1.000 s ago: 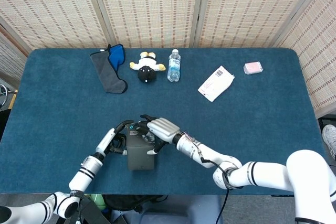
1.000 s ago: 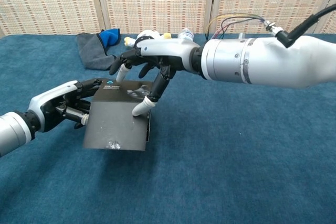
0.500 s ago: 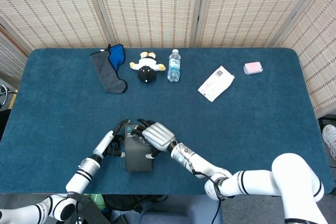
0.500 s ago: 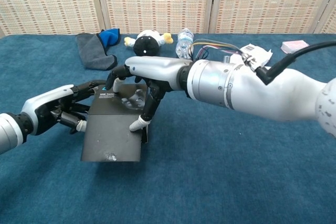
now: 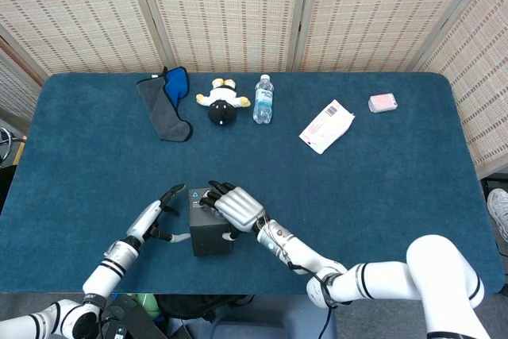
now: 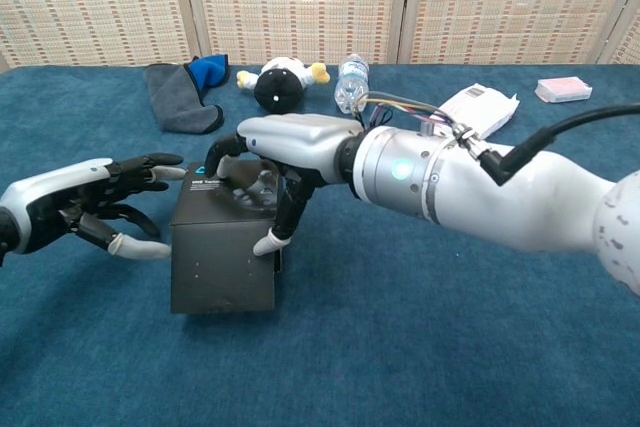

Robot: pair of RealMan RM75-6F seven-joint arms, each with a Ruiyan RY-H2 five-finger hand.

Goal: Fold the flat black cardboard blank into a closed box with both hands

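Blue felt table (image 5: 381, 188) — right robot hand (image 6: 285, 147) gripping black box (image 6: 222, 257), left robot hand (image 6: 85, 207) spread.

I am seeing a black box (image 6: 222, 252) on a teal table (image 5: 381, 188). Cloth (image 5: 165, 102) is showing grey and blue; packet (image 5: 382, 102) is showing pink.

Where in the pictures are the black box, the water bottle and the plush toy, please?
black box (image 6: 222, 262), chest view, on its front face.
water bottle (image 5: 263, 101), head view, on its label.
plush toy (image 5: 221, 110), head view, on its black head.
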